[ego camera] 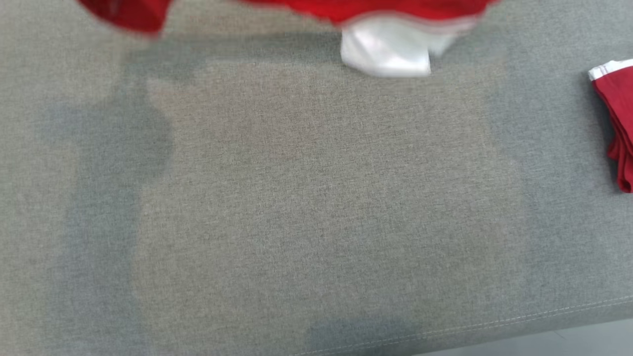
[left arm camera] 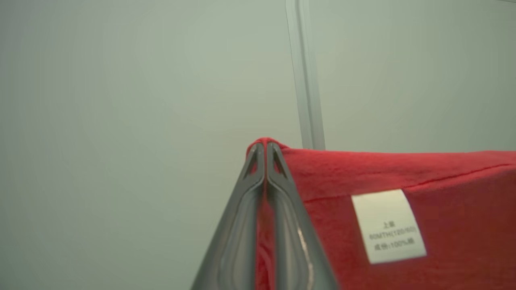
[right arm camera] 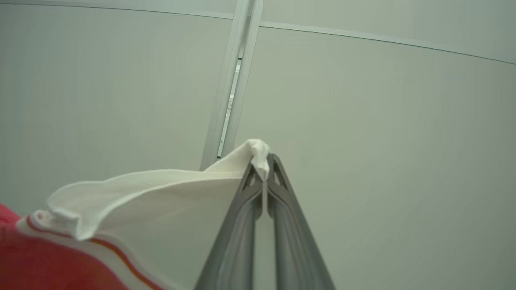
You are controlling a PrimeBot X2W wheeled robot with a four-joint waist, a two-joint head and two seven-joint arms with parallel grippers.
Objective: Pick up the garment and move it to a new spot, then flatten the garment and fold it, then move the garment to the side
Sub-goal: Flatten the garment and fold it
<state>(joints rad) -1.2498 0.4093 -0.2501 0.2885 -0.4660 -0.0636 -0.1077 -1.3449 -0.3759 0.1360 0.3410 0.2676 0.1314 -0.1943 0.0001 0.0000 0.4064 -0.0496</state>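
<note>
Two dark long-fingered grippers each pinch part of one red knit garment with white parts (ego camera: 390,9), which runs blurred along the top edge of the head view, above the grey woven fabric surface (ego camera: 316,222). One red lobe shows at the upper left of that frame. A white flap hangs from the red band just right of top centre. Whether the flap touches the surface cannot be told.

In the left wrist view the left gripper (left arm camera: 265,146) has its jaws pressed together on a red corner of the garment (left arm camera: 443,177), and a little red cloth pokes out past the tips. The cloth stretches off to the right of the frame. It carries a stitched hem line and a white rectangular care label (left arm camera: 388,225) printed with small dark characters.

In the right wrist view the right gripper (right arm camera: 264,163) has its jaws closed on a white edge of the garment (right arm camera: 161,193), with a small white bunch standing above the tips. The white cloth sweeps to the lower left, where a thin orange-red stripe borders a red area in the corner.

At the right edge of the head view lies a folded dark red cloth with a white band (ego camera: 615,104), well apart from the held garment. Pale wall panels with a vertical joint strip (right arm camera: 234,80) stand behind the right gripper.
</note>
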